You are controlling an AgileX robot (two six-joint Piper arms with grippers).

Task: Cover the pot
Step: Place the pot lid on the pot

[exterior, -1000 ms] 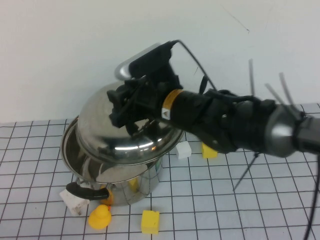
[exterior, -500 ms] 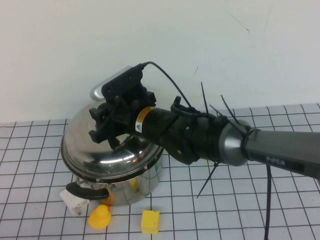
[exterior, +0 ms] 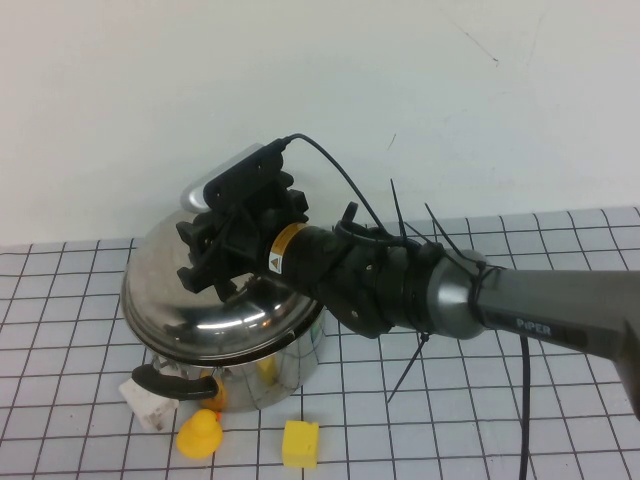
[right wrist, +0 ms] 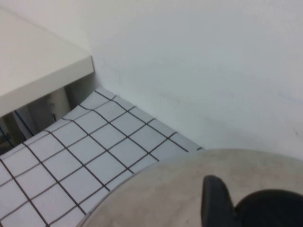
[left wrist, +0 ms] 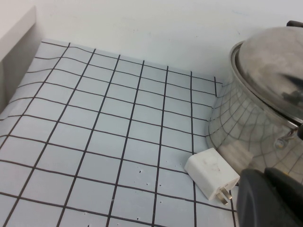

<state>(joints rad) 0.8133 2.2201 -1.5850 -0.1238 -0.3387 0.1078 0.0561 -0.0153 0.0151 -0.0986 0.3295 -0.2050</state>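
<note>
High view: a large shiny stainless-steel round pot with black loop side handles (exterior: pixel 262 375) stands on a white table marked with a black grid (exterior: pixel 520 400), at the left of the scene and near the back wall. A domed polished-steel lid (exterior: pixel 200 310) sits over the pot's mouth, looking roughly level on the rim, though the arm hides the far side, so full seating cannot be confirmed. The right gripper (exterior: pixel 222 268) reaches in from the right on a long dark arm and hovers at the crown of the lid, where the knob would be. Its black fingers appear closed around the knob, but the knob itself is hidden beneath them, so the grip is a judgement.

In front of the pot lie a small yellow rubber duck (exterior: pixel 199 435), a yellow foam cube (exterior: pixel 300 443) and a white plug-in charger (exterior: pixel 148 403), the charger just beside the pot's base.

The left wrist view shows the pot wall, the lid's edge and the charger. The left gripper (left wrist: pixel 270 198) shows only as a dark blurred mass at the frame's corner, low near the table beside the pot, and whether it is spread or closed cannot be told.

The step in hand seems to be the final placing of the lid. The next move probably calls for letting go of the knob and lifting straight up, without dragging the lid off centre.
</note>
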